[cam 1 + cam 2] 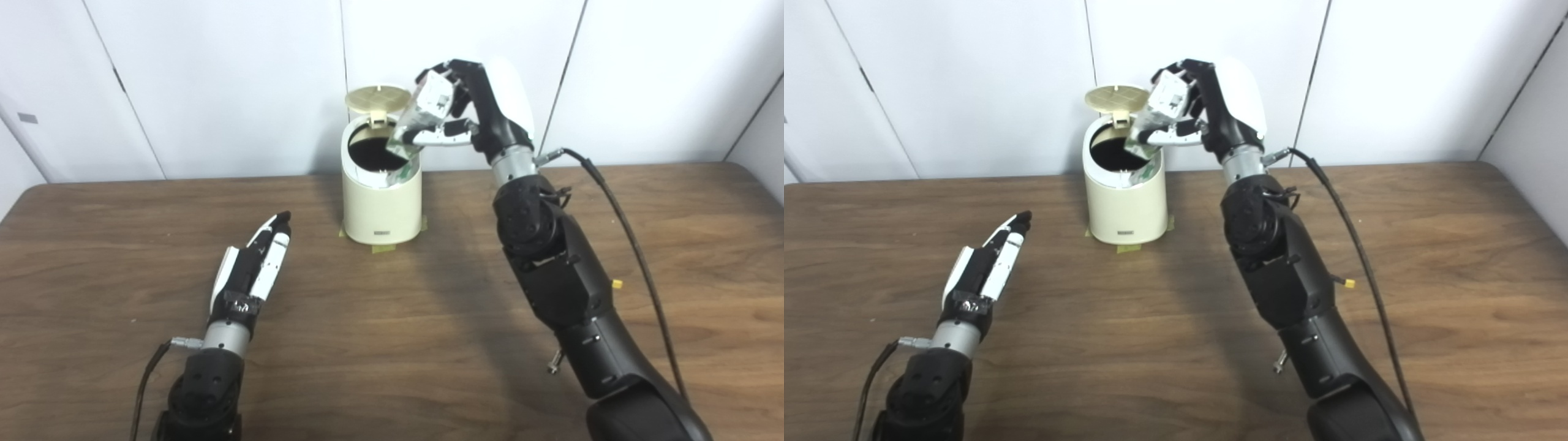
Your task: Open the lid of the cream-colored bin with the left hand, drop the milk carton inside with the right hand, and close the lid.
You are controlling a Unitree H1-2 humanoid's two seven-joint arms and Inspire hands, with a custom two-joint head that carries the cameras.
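The right hand (465, 110) grips the milk carton (419, 119) tilted above the cream-colored bin (381, 196), its long axis slanting down-left into the dark opening under the upright lid (378, 98), while the left hand (254, 266), fingers straight and empty, waits well short of the bin.

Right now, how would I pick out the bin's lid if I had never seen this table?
Start at the dark brown wooden table and go to its far edge, where a cream-coloured cylindrical bin stands before the white wall. The round tan lid stands upright behind the bin's dark opening. Unlike the crumpled milk carton in the right hand beside it, it is a flat ribbed disc.
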